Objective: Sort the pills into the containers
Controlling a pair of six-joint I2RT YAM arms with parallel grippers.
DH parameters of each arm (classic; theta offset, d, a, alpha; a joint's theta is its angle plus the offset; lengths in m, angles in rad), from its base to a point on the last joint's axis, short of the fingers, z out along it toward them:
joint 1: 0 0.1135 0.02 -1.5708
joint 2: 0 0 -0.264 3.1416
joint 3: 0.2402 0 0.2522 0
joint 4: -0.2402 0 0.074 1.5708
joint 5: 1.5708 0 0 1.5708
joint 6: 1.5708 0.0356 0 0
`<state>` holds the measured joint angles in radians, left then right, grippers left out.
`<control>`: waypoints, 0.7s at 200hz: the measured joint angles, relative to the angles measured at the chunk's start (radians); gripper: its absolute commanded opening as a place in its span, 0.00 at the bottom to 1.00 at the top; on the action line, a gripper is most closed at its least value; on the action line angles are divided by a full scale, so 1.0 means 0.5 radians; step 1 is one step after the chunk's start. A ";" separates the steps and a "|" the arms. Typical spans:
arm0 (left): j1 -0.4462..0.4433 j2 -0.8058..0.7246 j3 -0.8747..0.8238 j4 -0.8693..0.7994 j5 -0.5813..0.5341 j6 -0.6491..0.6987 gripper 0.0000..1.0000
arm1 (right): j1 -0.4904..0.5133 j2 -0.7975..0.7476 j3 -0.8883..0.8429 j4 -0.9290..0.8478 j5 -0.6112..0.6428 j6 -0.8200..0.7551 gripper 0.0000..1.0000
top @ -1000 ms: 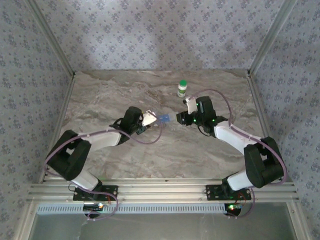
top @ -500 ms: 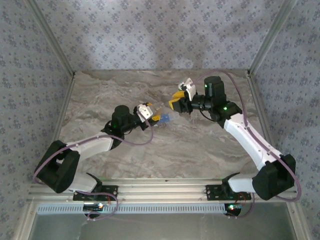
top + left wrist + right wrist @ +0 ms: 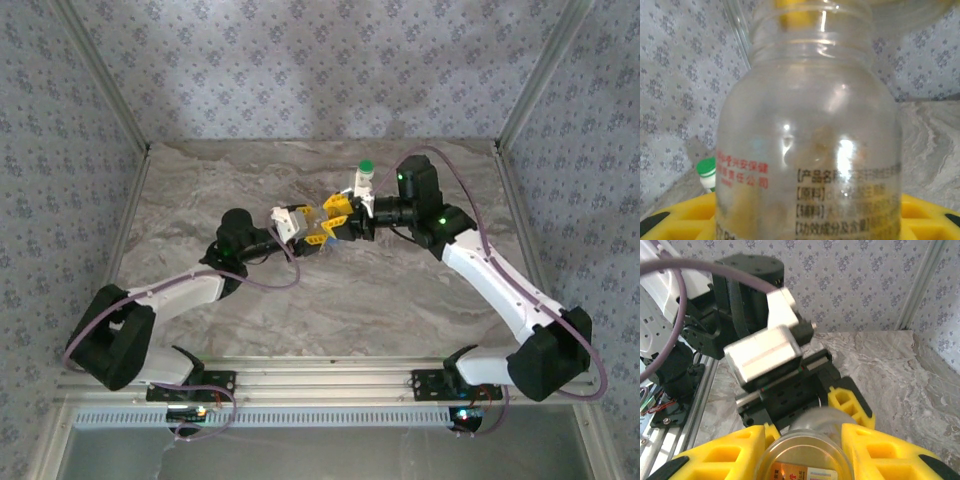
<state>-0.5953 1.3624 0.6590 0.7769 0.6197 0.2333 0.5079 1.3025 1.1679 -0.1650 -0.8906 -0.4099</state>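
- My left gripper (image 3: 312, 228) is closed on a clear bottle (image 3: 810, 125). Its blocky yellow fingers (image 3: 675, 220) press the lower body from both sides.
- My right gripper (image 3: 340, 215) meets it head-on. Its ribbed yellow fingers (image 3: 725, 460) sit tight against another clear container's round transparent end, so each gripper holds its own container above the table.
- The bottle is smooth and glossy, with rounded shoulders and a ridged neck pointing away from my left wrist. It carries red and black printed characters.
- A pale blur sits inside the bottle; I cannot tell whether it is pills.
- From my right wrist I see the left gripper's black body and its white, boxy camera block just beyond the bottle.
- The pill box (image 3: 336, 234) shows from above as a small bit of translucent blue on the table, under where my grippers meet and mostly hidden.
- A small white bottle with a green cap (image 3: 365, 176) stands upright just behind my right gripper.
- The table (image 3: 220, 190) is veined, marble-patterned and beige-grey. The walls are papered with a small floral print.
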 measured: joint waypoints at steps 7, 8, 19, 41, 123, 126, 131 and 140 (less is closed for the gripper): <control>0.002 -0.002 -0.005 0.009 0.005 -0.009 0.04 | -0.007 0.000 -0.008 0.027 -0.008 0.001 0.00; 0.002 -0.002 -0.006 0.011 0.007 -0.012 0.04 | -0.008 0.000 -0.010 0.032 -0.008 0.001 0.00; 0.004 -0.002 -0.007 0.012 0.018 -0.031 0.04 | -0.012 0.001 -0.024 0.069 -0.020 0.002 0.00; 0.005 -0.002 -0.007 0.018 0.037 -0.061 0.03 | -0.025 0.004 -0.053 0.138 -0.069 0.004 0.00; 0.009 -0.008 -0.007 0.017 0.045 -0.120 0.03 | -0.026 0.037 -0.111 0.418 -0.105 0.163 0.00; 0.009 -0.011 -0.007 0.016 0.043 -0.121 0.03 | -0.026 0.037 -0.113 0.427 -0.105 0.166 0.00; 0.009 -0.014 -0.007 0.015 0.043 -0.123 0.03 | -0.026 0.040 -0.114 0.438 -0.111 0.176 0.00; 0.009 -0.018 -0.007 0.014 0.040 -0.126 0.03 | -0.026 0.041 -0.114 0.452 -0.117 0.184 0.00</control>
<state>-0.5907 1.3533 0.6556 0.7841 0.6399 0.1703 0.4950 1.3231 1.1110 0.0608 -0.9493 -0.3180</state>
